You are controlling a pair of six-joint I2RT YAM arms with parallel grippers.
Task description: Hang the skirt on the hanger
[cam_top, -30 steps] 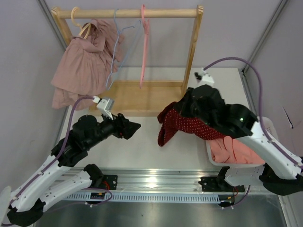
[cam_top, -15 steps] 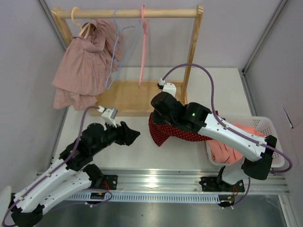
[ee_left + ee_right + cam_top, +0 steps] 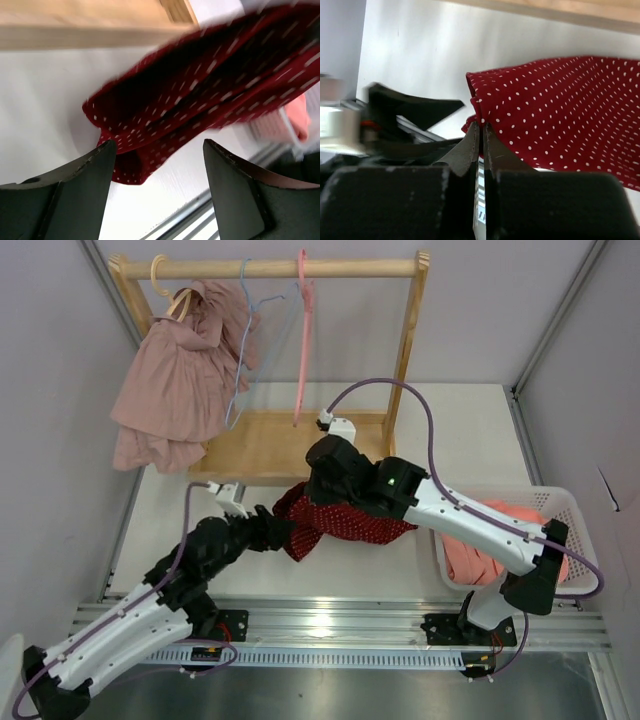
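A red skirt with white dots [image 3: 340,520] hangs over the table centre, pinched at its edge by my right gripper [image 3: 481,125], which is shut on it. It shows in the right wrist view [image 3: 560,105] and the left wrist view [image 3: 200,95]. My left gripper [image 3: 283,531] is open, its jaws wide apart just short of the skirt's lower left corner [image 3: 125,165]; the gripper's midpoint in the left wrist view [image 3: 159,150] is on the cloth. An empty pink hanger [image 3: 303,335] and a pale blue hanger [image 3: 245,340] hang on the wooden rail [image 3: 270,268].
A pink garment [image 3: 170,380] on a wooden hanger fills the rack's left side. The rack's wooden base [image 3: 290,445] lies behind the skirt. A white basket [image 3: 560,510] with pink clothes [image 3: 480,555] stands at the right. A metal rail [image 3: 330,625] runs along the near edge.
My right arm has swung left and toward the near edge, carrying the skirt from beside the basket to the table centre. My left gripper has moved down to meet the skirt.
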